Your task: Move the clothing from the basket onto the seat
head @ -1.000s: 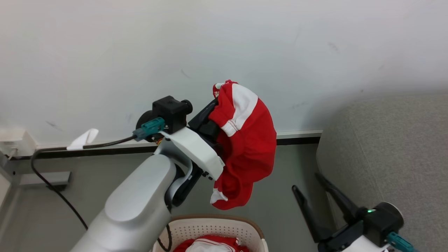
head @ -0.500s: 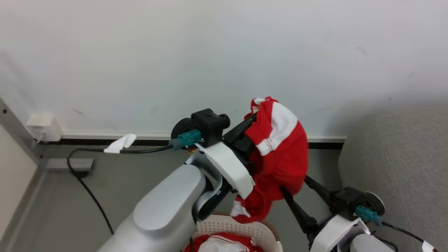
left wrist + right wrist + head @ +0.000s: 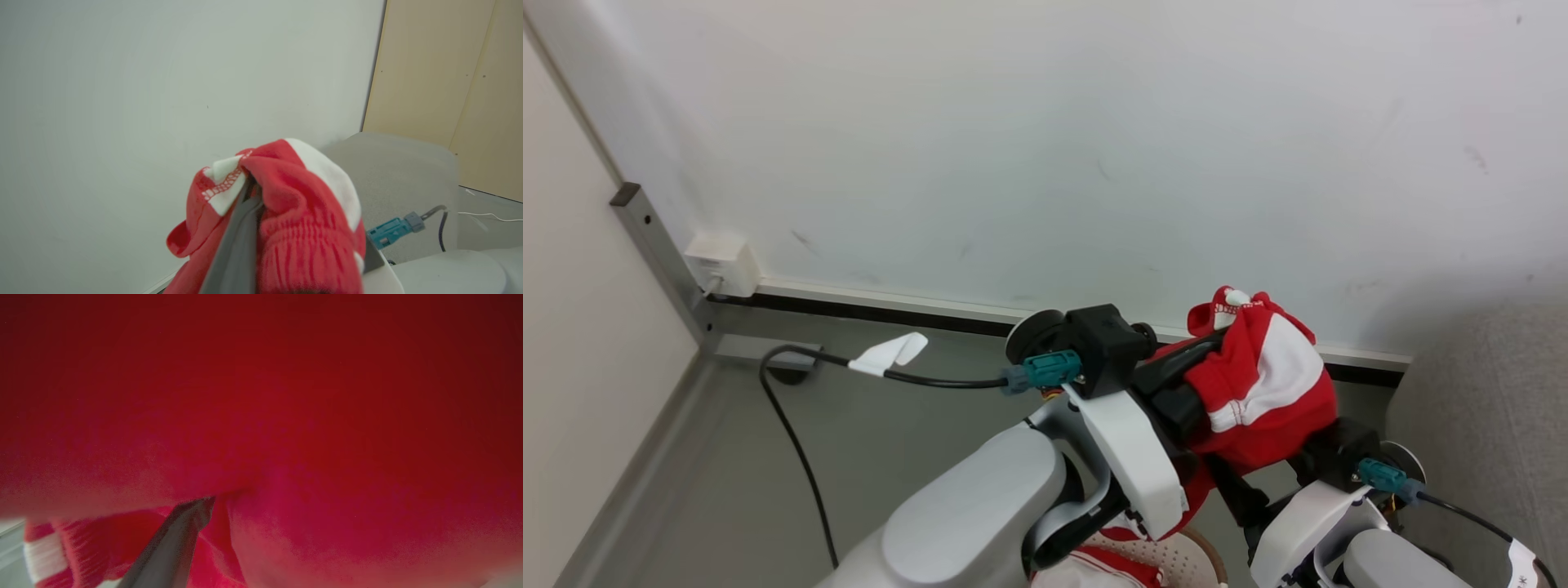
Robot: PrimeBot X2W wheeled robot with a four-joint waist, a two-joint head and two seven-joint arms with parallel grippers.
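Clothing (image 3: 1262, 392) pinched in left fingers (image 3: 239, 241), left arm (image 3: 972, 523) raised toward wall (image 3: 1045, 122).

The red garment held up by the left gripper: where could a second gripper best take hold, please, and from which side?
Probably the loose lower fold of the garment, under the left gripper, approached from below: its top is bunched and clamped, the rest drapes free.

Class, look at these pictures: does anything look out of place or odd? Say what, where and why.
The red garment pinched by the left end effector droops over the open right end effector, whose finger pokes into the fabric; it might snag. Nothing looks spilled or damaged.
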